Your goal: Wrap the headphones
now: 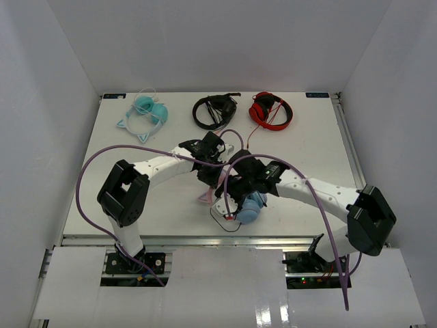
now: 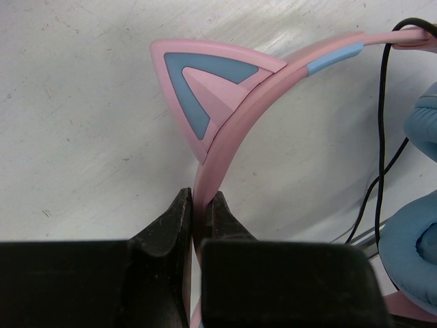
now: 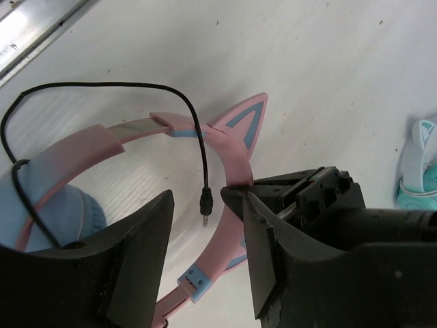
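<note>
Left pincer (image 2: pixel 199 205) clamping headphones (image 2: pixel 235 126), white table (image 2: pixel 82 102)

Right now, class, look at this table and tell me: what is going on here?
Two robot arms are working on the pink cat-ear headphones. The left gripper is shut on the pink headband just below one ear, holding it. The right gripper is open, its jaws either side of the plug at the end of the thin black cable, not gripping it yet. The cable arcs loosely over the headband.
</note>
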Controlling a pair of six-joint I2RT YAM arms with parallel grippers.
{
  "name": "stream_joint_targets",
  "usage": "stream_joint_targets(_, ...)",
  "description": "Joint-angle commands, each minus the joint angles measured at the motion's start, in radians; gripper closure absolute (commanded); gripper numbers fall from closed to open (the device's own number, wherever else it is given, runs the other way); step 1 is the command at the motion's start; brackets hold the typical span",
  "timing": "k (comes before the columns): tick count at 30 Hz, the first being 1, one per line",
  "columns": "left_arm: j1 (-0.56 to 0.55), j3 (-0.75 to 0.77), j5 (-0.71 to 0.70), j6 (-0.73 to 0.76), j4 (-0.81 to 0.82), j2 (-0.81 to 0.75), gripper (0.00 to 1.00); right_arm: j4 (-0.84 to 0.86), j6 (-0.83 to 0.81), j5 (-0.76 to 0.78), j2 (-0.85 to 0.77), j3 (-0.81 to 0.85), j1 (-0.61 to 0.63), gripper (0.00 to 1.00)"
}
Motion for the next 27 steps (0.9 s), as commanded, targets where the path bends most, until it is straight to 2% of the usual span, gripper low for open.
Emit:
stream_joint_targets(1, 0.004, 0.045, 0.073, -0.016, 0.026, -0.038, 1.0, 0.053, -0.026, 0.108, 0.062, 0.055, 0.048, 0.5)
stream_joint_targets(4, 0.004, 0.042, 0.075, -0.013, 0.027, -0.042, 1.0, 0.059, -0.023, 0.138, 0.097, 0.066, 0.066, 0.53)
stream_joint_targets(9, 0.004, 0.037, 0.076, -0.011, 0.028, -0.047, 1.0, 0.04, -0.023, 0.151, 0.133, 0.081, 0.087, 0.63)
stream_joint_targets(14, 0.004, 0.031, 0.065, -0.01, 0.028, -0.055, 1.0, 0.042, 0.02, 0.137, 0.106, 0.084, 0.089, 0.92)
stream_joint_targets(21, 0.01, 0.013, 0.034, -0.032, 0.044, -0.075, 1.0, 0.056, 0.111, 0.09, -0.077, 0.017, 0.026, 0.92)
stream_joint_targets(24, 0.019, 0.013, 0.03, -0.041, 0.048, -0.082, 1.0, 0.084, 0.157, 0.049, -0.164, -0.012, -0.083, 0.92)
stream_joint_targets(27, 0.019, 0.018, 0.033, -0.038, 0.055, -0.092, 1.0, 0.126, 0.206, 0.005, -0.214, -0.062, -0.244, 0.92)
